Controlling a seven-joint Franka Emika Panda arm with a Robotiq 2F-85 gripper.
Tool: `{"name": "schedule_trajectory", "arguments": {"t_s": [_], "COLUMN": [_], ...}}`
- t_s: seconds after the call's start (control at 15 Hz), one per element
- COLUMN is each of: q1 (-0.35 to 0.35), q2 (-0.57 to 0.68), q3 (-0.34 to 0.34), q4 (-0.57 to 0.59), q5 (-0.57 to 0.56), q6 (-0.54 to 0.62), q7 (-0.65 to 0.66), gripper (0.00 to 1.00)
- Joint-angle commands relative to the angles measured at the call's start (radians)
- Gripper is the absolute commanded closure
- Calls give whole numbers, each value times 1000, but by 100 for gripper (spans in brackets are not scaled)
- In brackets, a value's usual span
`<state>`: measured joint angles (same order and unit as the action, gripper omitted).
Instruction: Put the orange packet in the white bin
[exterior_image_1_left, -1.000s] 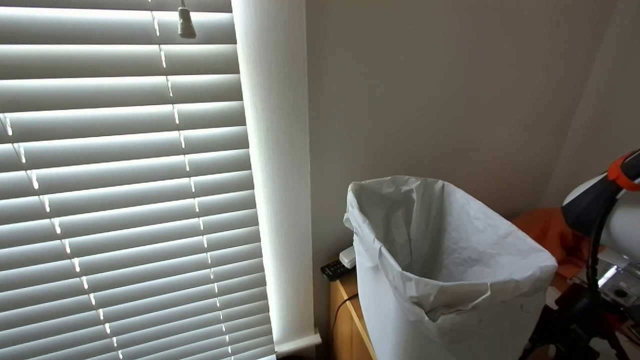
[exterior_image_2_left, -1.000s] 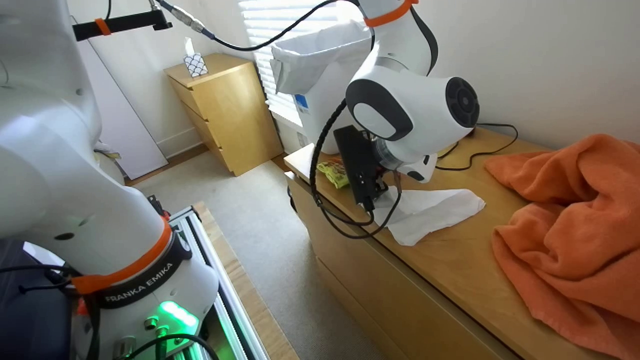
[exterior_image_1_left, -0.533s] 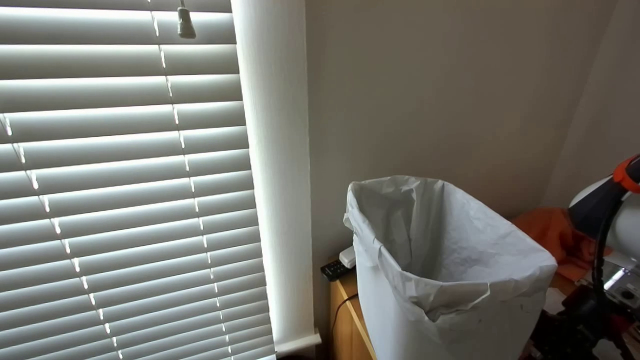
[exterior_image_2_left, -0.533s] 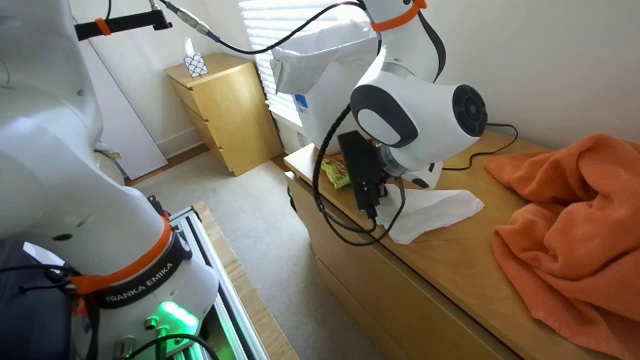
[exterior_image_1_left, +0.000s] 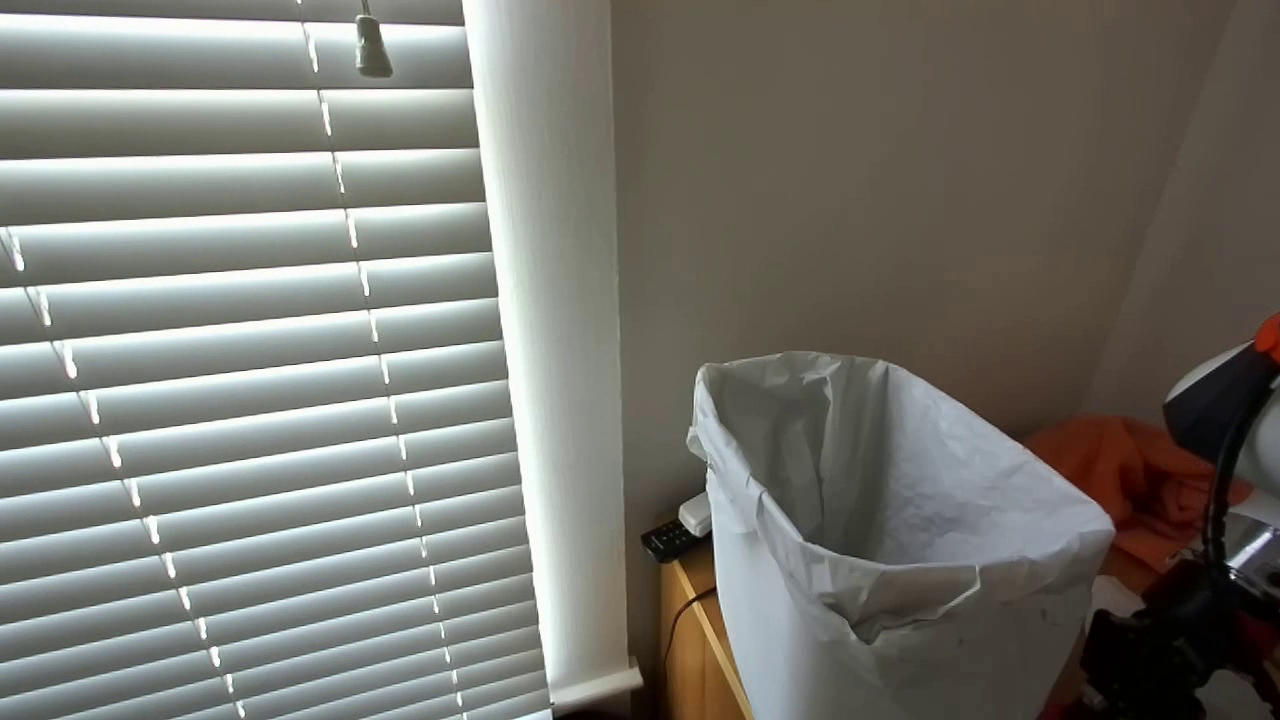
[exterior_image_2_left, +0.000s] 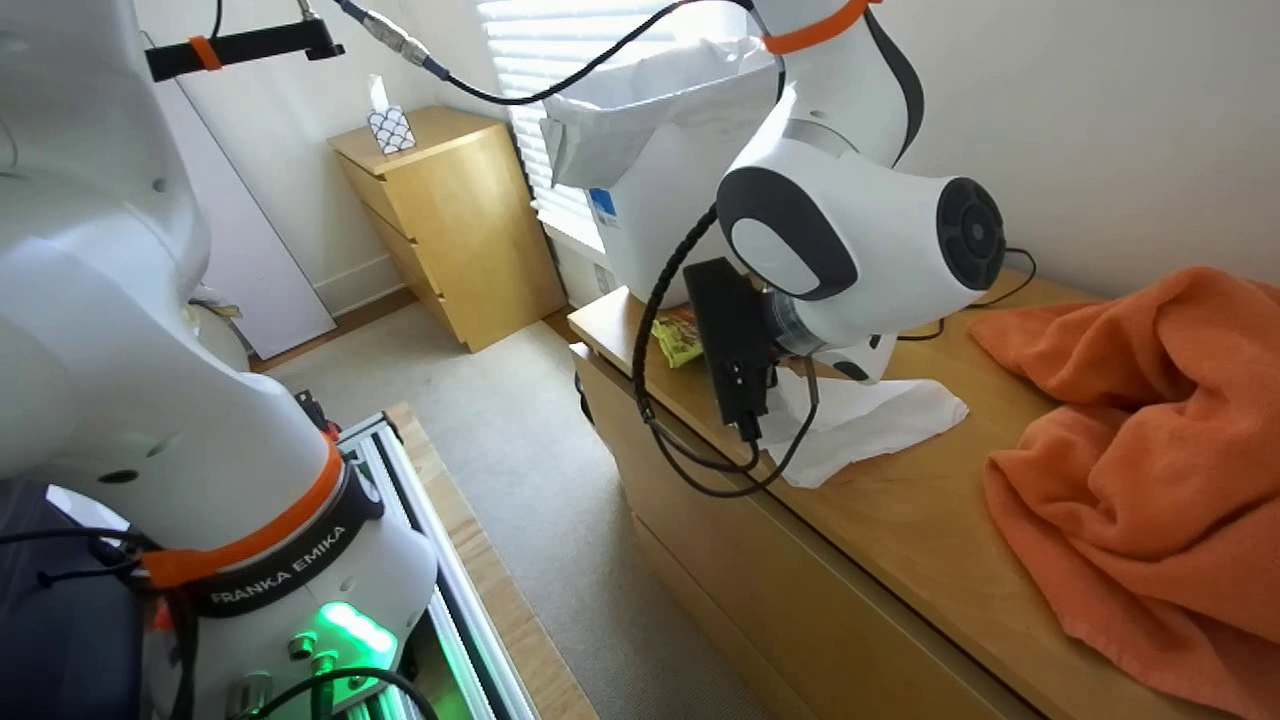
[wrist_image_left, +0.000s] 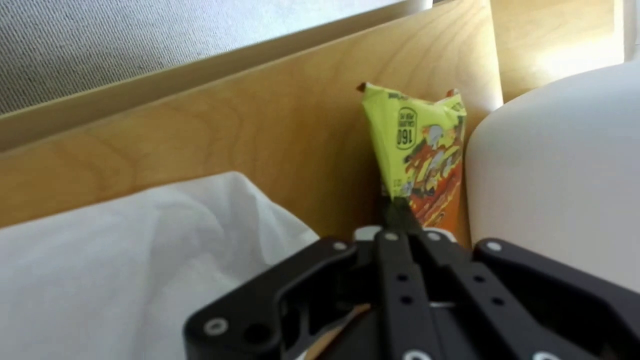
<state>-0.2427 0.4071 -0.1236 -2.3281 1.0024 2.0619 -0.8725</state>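
The orange packet, yellow at its upper part and orange lower down, stands tilted on the wooden dresser top in the wrist view. My gripper is shut on its near left edge, pinching the wrapper between the fingertips. In an exterior view the packet shows partly, next to the black housing on my wrist that hides the fingers. The white bin, lined with a white bag, stands open-topped at the dresser's end. Its curved wall rises close beside the packet in the wrist view.
A white cloth or paper lies under and beside my wrist. An orange towel is heaped on the dresser, whose front edge drops to the floor. A remote lies behind the bin. A cable loops below my wrist.
My arm has shifted away from the bin, to the right in both exterior views, and the jaws have come together. The packet has moved slightly right and up in an exterior view.
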Motion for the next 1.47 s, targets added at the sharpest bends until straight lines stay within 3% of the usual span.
{"name": "schedule_trajectory", "arguments": {"t_s": [0.0,0.8,0.87,1.4], "q1": [-35,-96,-87,-92], "q2": [-72,-401,-309,-431], "q3": [-30,-175,-167,-186], "q4": [-28,-67,-16,-19], "q5": [-23,-100,-85,-109], "q6": [-81,-242,-234,-249], "q7": [-36,-51,-50,-63], "gripper": [100,100,99,100]}}
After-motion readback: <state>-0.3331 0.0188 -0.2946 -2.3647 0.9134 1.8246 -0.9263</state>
